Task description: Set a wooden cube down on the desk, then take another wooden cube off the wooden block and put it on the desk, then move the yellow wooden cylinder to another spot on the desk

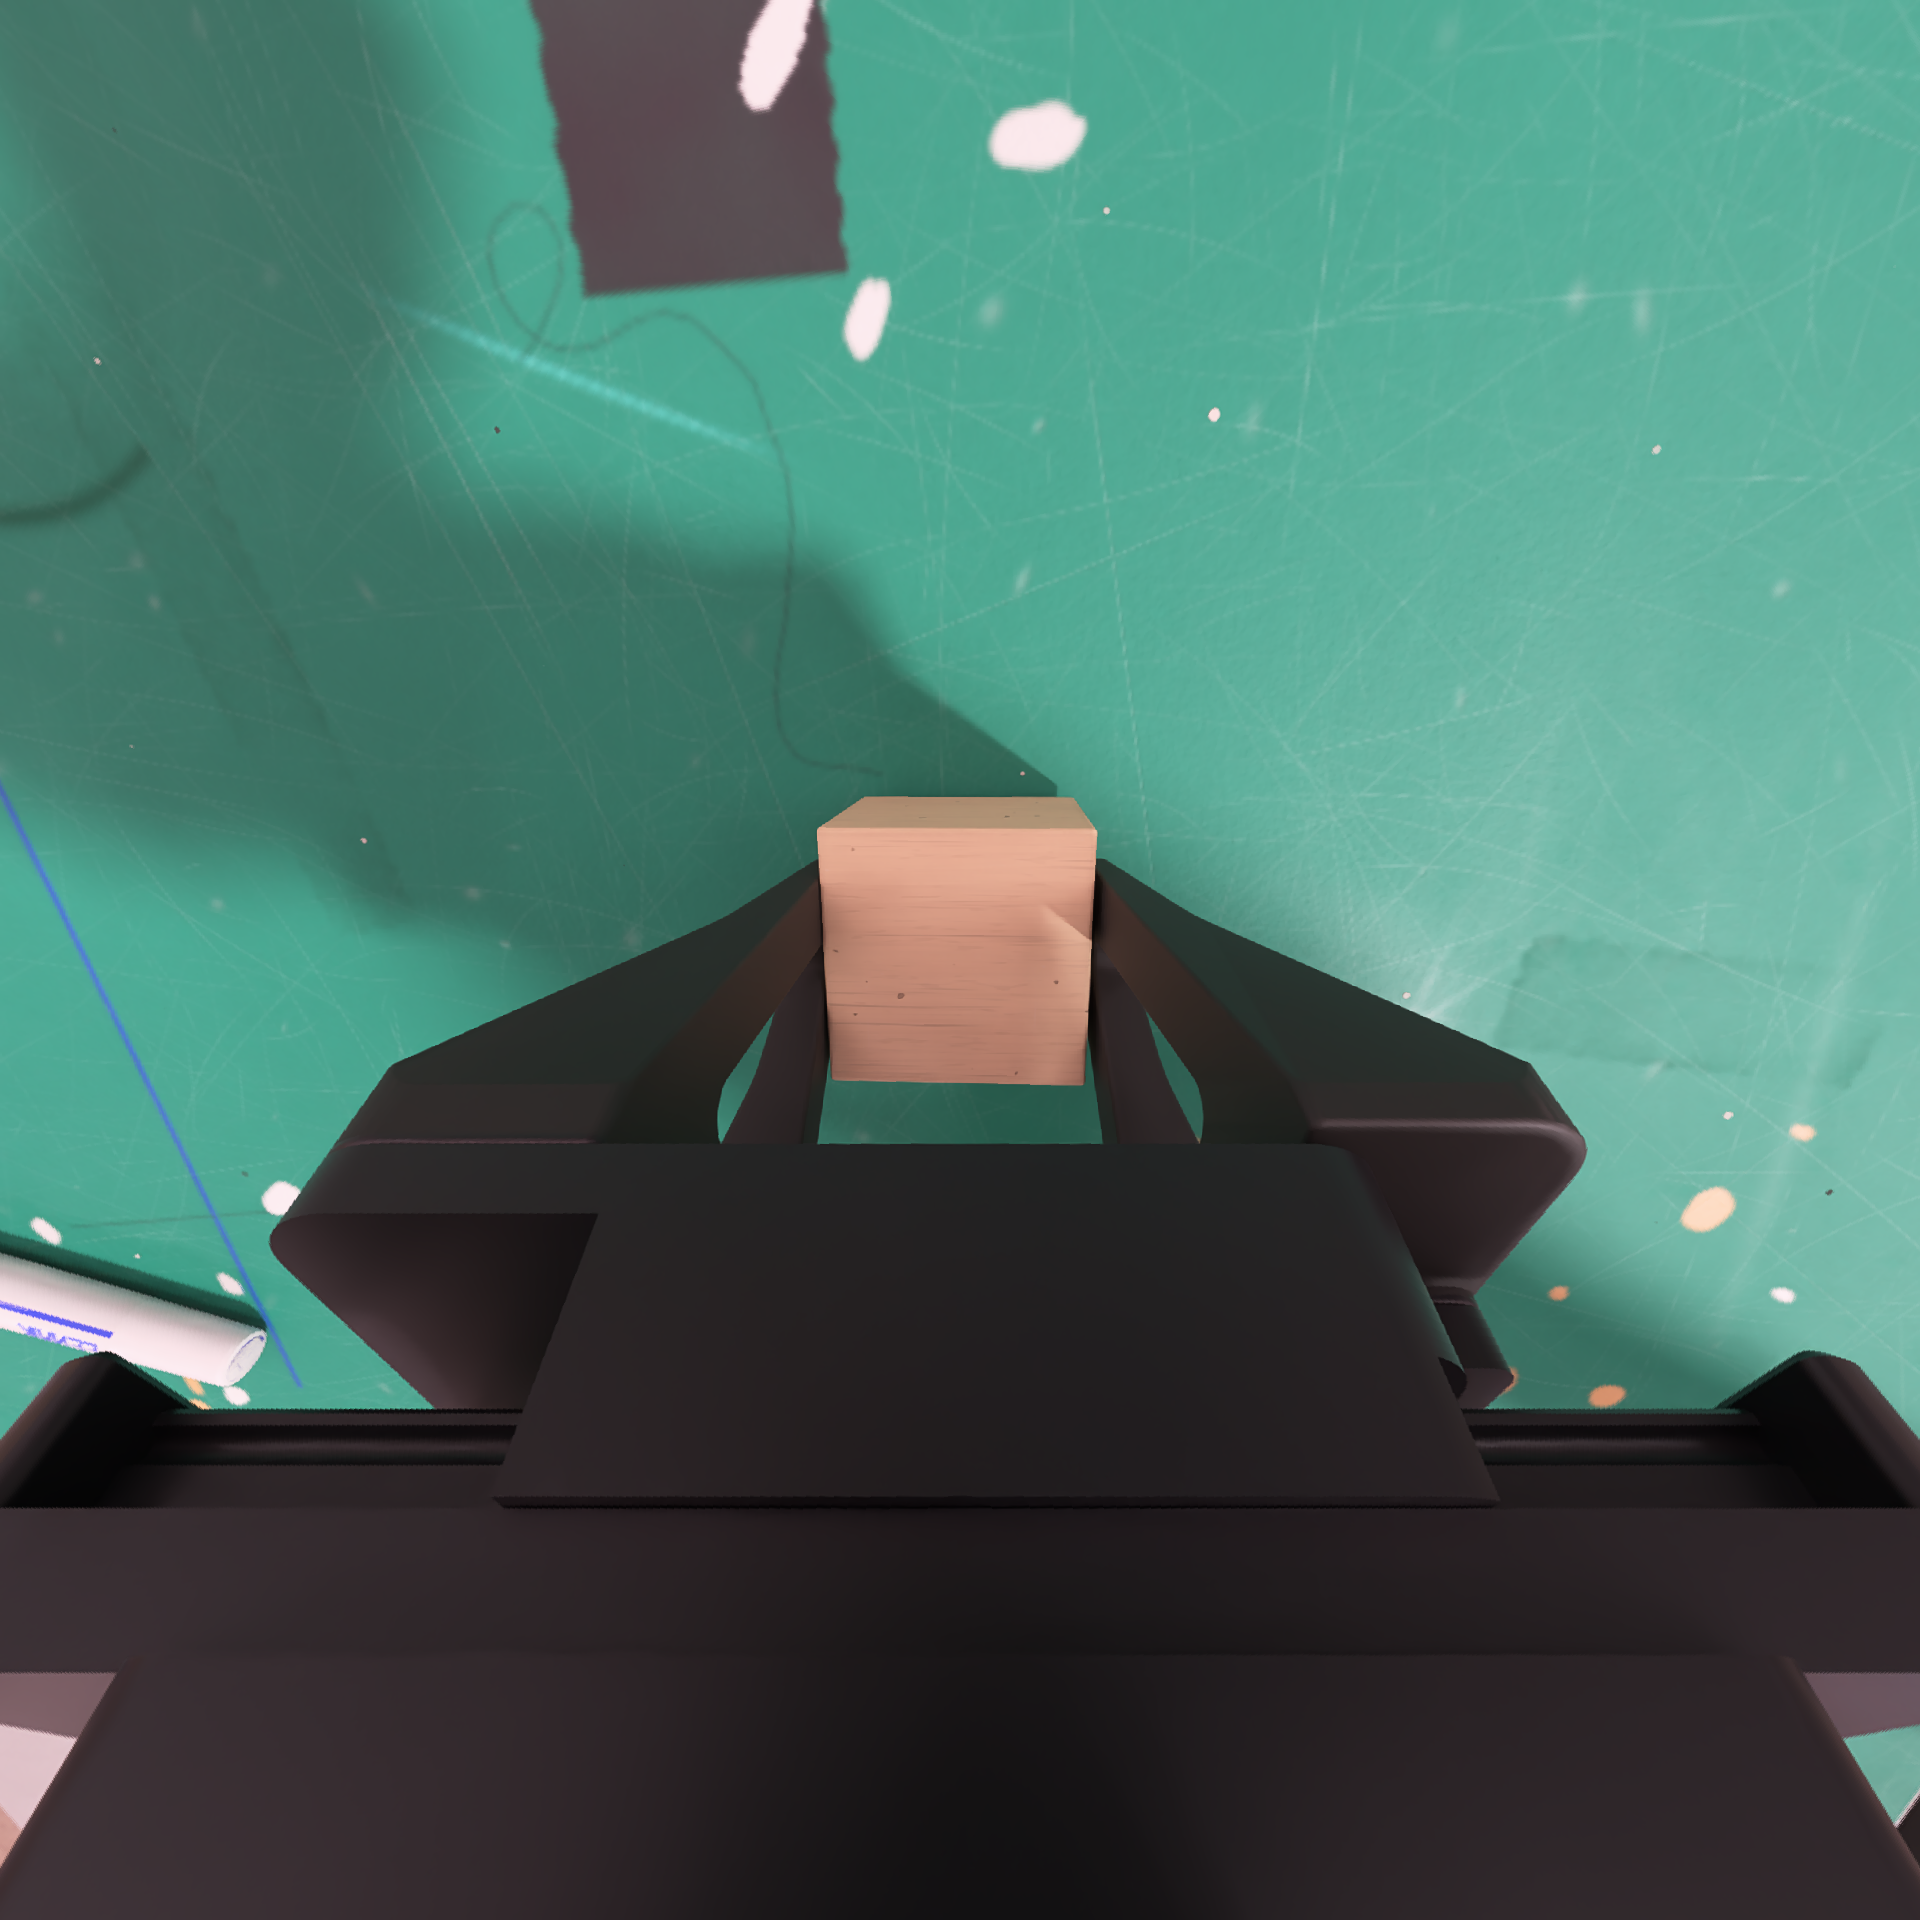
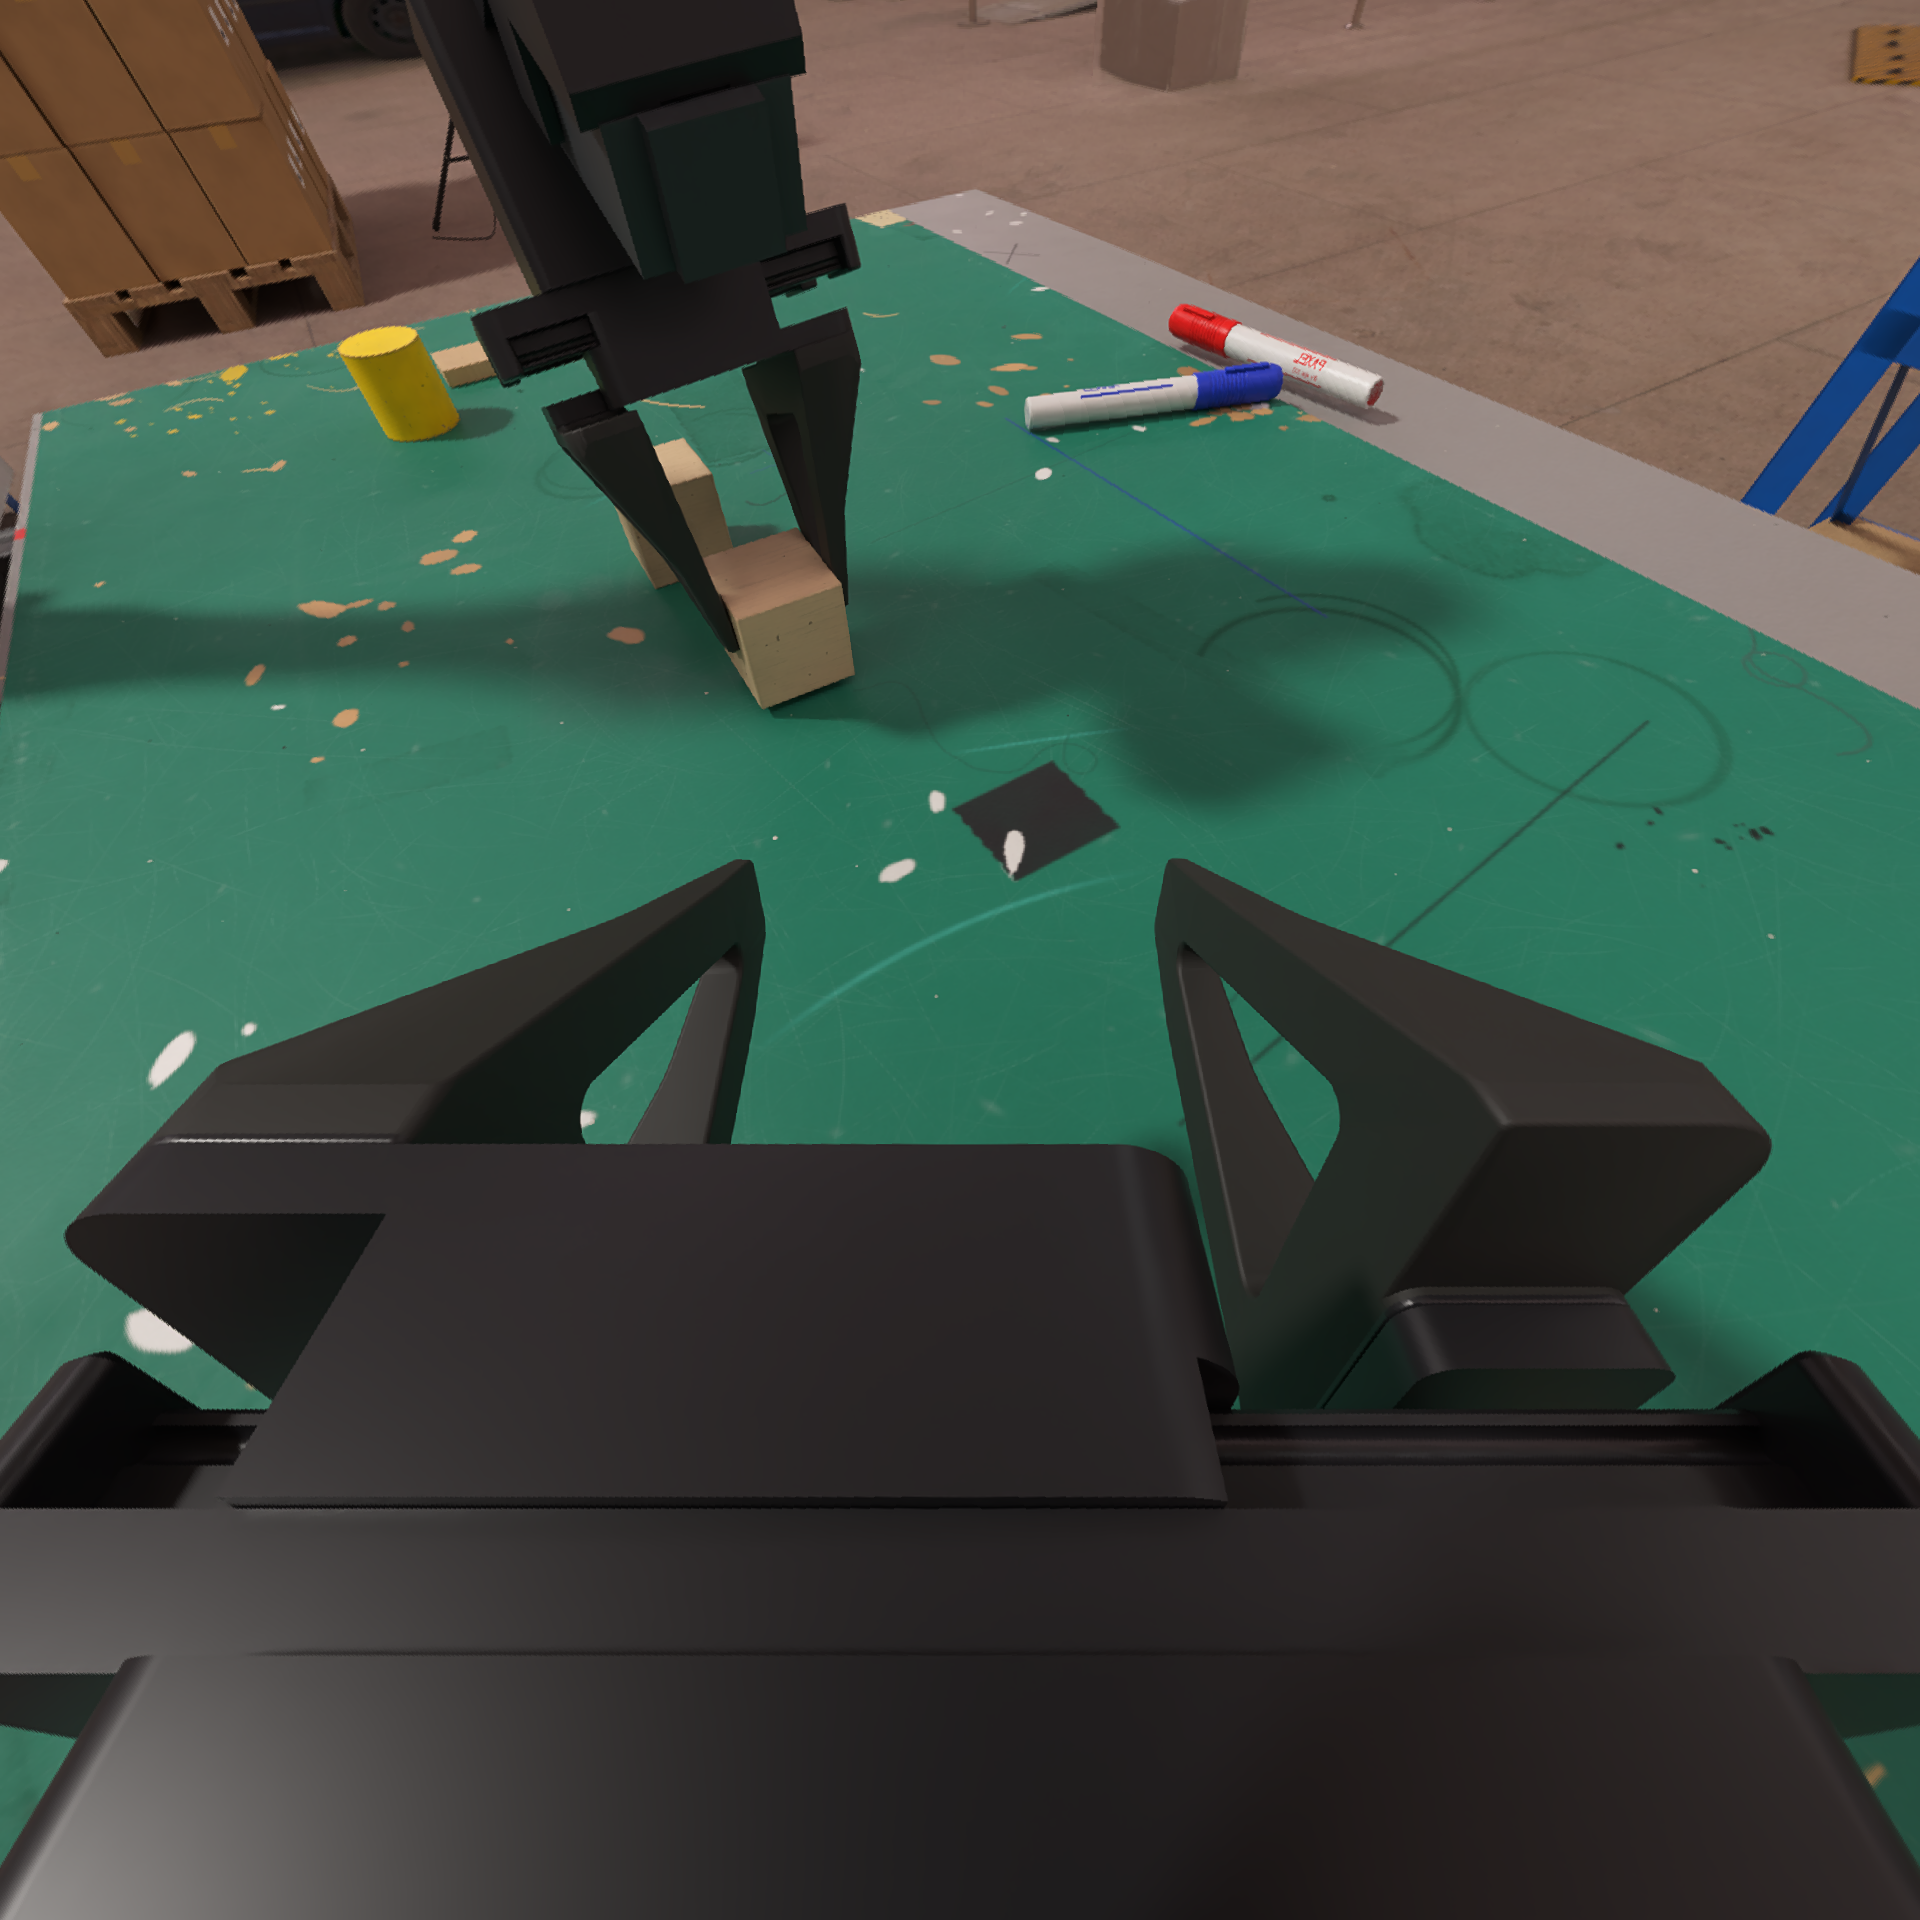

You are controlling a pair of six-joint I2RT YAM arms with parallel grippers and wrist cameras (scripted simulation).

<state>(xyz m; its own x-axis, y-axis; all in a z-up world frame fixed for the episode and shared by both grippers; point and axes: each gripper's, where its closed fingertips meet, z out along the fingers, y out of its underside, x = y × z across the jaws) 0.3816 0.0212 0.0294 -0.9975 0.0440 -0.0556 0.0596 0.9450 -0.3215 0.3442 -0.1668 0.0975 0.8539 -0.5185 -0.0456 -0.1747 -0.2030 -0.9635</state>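
Between the two dark fingers of the left gripper (image 1: 956, 966) a wooden cube (image 1: 956, 940) is clamped, its side faces pressed by the pads, with the green desk (image 1: 1455, 623) seen beyond it. From the right wrist view the same cube (image 2: 795, 623) appears tilted, one lower corner at or just above the mat; whether contact has been made cannot be told. Behind the held cube, partly hidden by a finger, another pale wooden piece (image 2: 691, 488) is seen, and it cannot be told whether that is the second cube, the wooden block, or both. The yellow wooden cylinder (image 2: 398, 382) stands upright farther back, with a small flat wooden piece (image 2: 462, 364) just beside it. The right gripper (image 2: 961, 894) is held with its fingers spread apart and nothing between them, above bare mat near a dark square patch (image 2: 1036, 819). Two markers (image 2: 1205, 387) lie close together near the desk edge. The first placement is judged not yet finished. If the cube is released while tilted, it could be tipped onto another face or rolled toward the wooden piece behind it. If the fingers are lifted carelessly, that neighbouring piece could be knocked, since it sits close to one finger.
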